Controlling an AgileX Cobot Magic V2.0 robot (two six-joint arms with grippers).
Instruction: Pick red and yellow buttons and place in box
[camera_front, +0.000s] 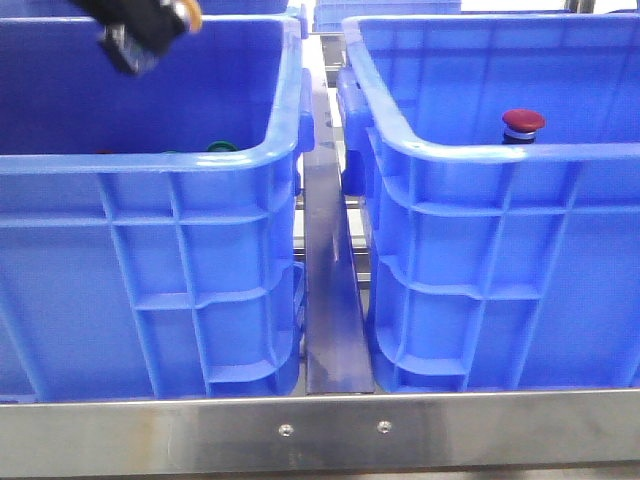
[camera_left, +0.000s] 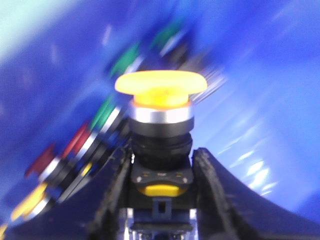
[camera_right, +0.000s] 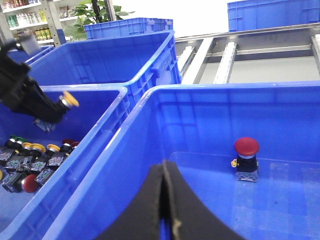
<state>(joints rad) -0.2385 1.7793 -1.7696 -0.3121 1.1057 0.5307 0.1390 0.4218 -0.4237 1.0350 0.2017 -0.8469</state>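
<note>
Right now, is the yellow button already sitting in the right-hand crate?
No: the yellow button is clamped in the left hand, and only the red button stands in that crate.

bright, even light; the left wrist view is motion-blurred, with glare streaks on the blue crate wall (camera_left: 260, 100).

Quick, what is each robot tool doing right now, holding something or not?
Left tool: closed on the yellow button.
Right tool: closed, holding nothing; the red button stands apart in the box.
</note>
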